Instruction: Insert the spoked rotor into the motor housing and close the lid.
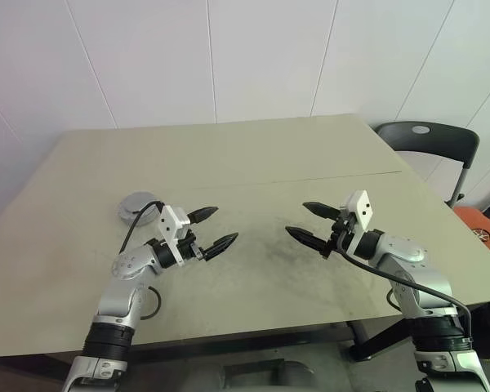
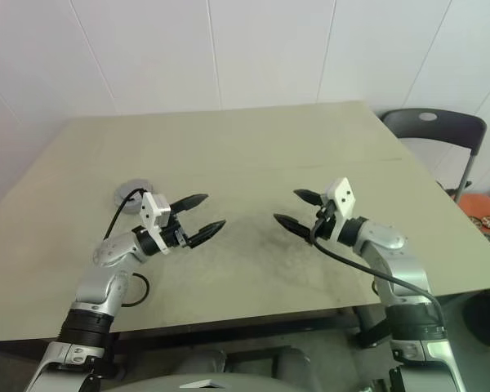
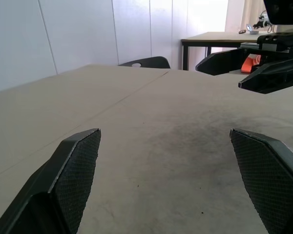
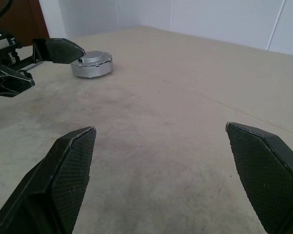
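Leftmost, a round silver-grey metal unit, the motor housing (image 4: pixel 92 64) with the lid (image 4: pixel 94 58) seated on top, rests on the beige surface (image 1: pixel 253 163) at its left side, just beyond the left arm; a black cable crosses in front of it in the head views. Whether the spoked rotor sits inside cannot be told. Next, the left gripper (image 1: pixel 211 229) hovers over the surface, its fingers (image 3: pixel 73 165) spread wide apart and holding nothing, pointing toward the centre. Right of centre, the right gripper (image 1: pixel 309 223) faces it, well apart, its fingers (image 4: pixel 68 170) likewise spread wide and empty. Far right, beyond the surface's edge, stands a dark chair (image 1: pixel 429 139).
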Controlling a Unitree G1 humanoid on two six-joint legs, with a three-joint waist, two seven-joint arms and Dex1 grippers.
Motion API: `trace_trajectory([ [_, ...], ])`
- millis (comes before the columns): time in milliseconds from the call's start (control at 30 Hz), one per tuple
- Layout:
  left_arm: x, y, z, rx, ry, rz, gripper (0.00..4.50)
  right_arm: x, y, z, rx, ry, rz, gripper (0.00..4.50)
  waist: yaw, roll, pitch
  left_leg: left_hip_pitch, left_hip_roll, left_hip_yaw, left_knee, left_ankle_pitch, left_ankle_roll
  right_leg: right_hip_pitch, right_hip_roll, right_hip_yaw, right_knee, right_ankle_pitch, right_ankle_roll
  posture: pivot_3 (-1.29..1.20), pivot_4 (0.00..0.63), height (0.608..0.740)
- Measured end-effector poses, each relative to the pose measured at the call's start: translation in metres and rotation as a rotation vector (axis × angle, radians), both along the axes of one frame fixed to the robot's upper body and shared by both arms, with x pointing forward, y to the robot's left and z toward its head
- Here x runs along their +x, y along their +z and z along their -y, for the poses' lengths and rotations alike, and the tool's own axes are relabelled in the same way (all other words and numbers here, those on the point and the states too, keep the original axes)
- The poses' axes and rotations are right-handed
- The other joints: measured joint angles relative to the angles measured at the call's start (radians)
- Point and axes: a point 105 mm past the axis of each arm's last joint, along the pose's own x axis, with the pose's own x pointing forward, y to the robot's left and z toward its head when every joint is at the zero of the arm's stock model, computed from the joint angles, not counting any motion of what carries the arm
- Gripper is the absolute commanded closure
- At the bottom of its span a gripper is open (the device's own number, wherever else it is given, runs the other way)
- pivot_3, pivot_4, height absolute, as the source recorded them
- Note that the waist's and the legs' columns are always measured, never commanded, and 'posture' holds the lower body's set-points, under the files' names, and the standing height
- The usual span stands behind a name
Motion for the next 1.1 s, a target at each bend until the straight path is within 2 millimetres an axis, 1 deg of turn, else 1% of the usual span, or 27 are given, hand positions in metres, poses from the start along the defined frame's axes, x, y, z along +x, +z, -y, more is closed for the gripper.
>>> trace_trajectory([
  [167, 0.001, -0.001, 0.000, 0.001, 0.001, -0.004, 0.00, 0.000, 0.000, 0.000, -0.005, -0.001, 0.008, 0.05, 0.000, 0.000, 0.000, 0.000, 0.000, 0.000, 0.000, 0.000, 0.000, 0.000, 0.000, 0.000, 0.000, 0.000, 0.000, 0.00, 0.000, 0.740],
  [533, 0.001, -0.012, -0.003, 0.015, 0.001, -0.010, 0.00, 0.001, 0.000, 0.001, -0.013, -0.003, 0.015, 0.05, 0.000, 0.000, 0.000, 0.000, 0.000, 0.000, 0.000, 0.000, 0.000, 0.000, 0.000, 0.000, 0.000, 0.000, 0.000, 0.00, 0.000, 0.740],
  [1100, 0.004, -0.009, -0.002, 0.017, 0.002, 0.005, 0.00, 0.001, -0.003, 0.003, -0.032, -0.012, 0.010, 0.05, 0.000, 0.000, 0.000, 0.000, 0.000, 0.000, 0.000, 0.000, 0.000, 0.000, 0.000, 0.000, 0.000, 0.000, 0.000, 0.00, 0.000, 0.740],
])
